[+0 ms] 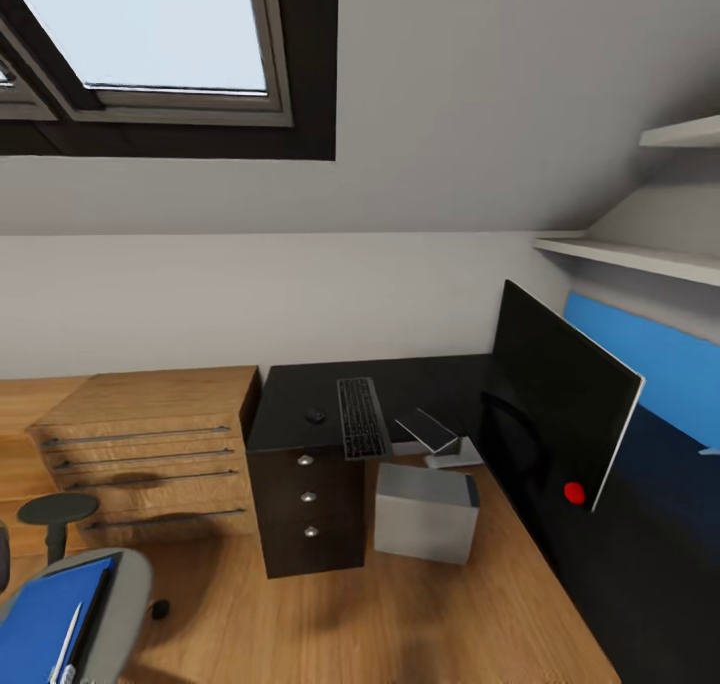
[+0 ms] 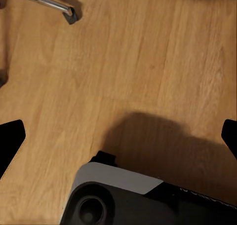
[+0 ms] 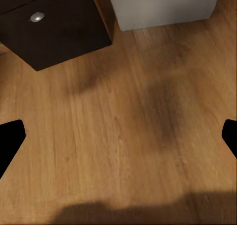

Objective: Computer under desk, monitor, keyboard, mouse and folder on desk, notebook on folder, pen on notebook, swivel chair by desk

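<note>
**Facing the desk corner, both grippers empty over bare floor**

From the head camera I see the black L-shaped desk set into the corner under the sloped ceiling and skylight. The monitor stands on the right-hand wing of the desk, screen dark, with a small red dot near its lower edge. The keyboard lies flat on the desk top left of the monitor, and the mouse sits just beside the keyboard on its left. A small dark flat item lies between keyboard and monitor; I think it is the notebook, but the render is too soft to be sure.

The computer stands on the wooden floor in the knee space, just right of the drawer unit with its round silver knobs. A wooden dresser stands against the desk's left end, with the swivel chair's dark armrest in front of it.

The swivel chair is at my lower left, well apart from the desk. The blue folder lies on its seat with the white pen on top of it.

Left gripper: fingertips spread wide, nothing between them, floor below and a chrome chair leg nearby. Right gripper: fingers likewise spread, over floor near the drawer unit and computer.
</note>
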{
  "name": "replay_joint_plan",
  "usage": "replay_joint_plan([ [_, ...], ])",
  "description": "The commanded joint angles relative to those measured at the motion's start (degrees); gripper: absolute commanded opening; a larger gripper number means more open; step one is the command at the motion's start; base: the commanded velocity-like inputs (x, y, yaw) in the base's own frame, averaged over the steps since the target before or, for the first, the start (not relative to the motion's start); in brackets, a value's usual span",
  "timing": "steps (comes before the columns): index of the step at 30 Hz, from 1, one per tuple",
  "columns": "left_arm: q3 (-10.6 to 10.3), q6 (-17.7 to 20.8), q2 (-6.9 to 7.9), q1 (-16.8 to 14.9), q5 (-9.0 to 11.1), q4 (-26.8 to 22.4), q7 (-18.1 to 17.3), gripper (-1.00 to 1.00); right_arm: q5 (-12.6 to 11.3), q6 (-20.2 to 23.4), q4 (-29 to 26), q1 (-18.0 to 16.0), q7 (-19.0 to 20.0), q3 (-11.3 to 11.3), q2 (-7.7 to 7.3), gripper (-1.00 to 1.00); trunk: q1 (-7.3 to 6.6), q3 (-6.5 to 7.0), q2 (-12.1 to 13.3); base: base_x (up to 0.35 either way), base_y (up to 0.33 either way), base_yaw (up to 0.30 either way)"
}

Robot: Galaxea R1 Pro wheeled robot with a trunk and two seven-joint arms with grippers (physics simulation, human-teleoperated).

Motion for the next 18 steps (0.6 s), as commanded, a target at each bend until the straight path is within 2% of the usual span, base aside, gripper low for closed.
replay_joint_plan([
  [1,-0.49,-0.22,0.03,-0.05,0.42,0.00,0.34,1.00,0.46,-0.17,0.10,-0.04,0.11,-0.51,-0.03,1.00,0.00,-0.08,-0.07,-0.094,0.187,-0.004],
  [5,-0.84,-0.54,-0.30,-0.10,0.51,0.34,0.41,1.00,0.75,-0.31,-0.09,0.23,-0.22,-0.18,-0.48,1.00,0.00,-0.08,-0.07,-0.043,0.087,-0.002],
  [7,-0.98,-0.25,-0.95,-0.12,0.52,0.61,0.46,1.00,0.98,-0.03,0.16,0.23,-0.85,0.22,0.14,1.00,0.00,-0.08,-0.07,0.000,0.000,0.000],
  [11,-0.45,-0.12,-1.43,-0.13,0.55,0.78,0.52,1.00,0.79,0.15,0.41,0.23,-0.43,0.11,0.32,1.00,-0.44,0.27,0.73,0.000,0.000,0.000],
  [18,-0.10,-0.04,-1.69,-0.14,0.53,0.88,0.59,1.00,0.64,0.25,0.59,0.23,0.17,0.57,-1.80,1.00,-1.98,1.53,3.54,0.000,0.000,0.000],
])
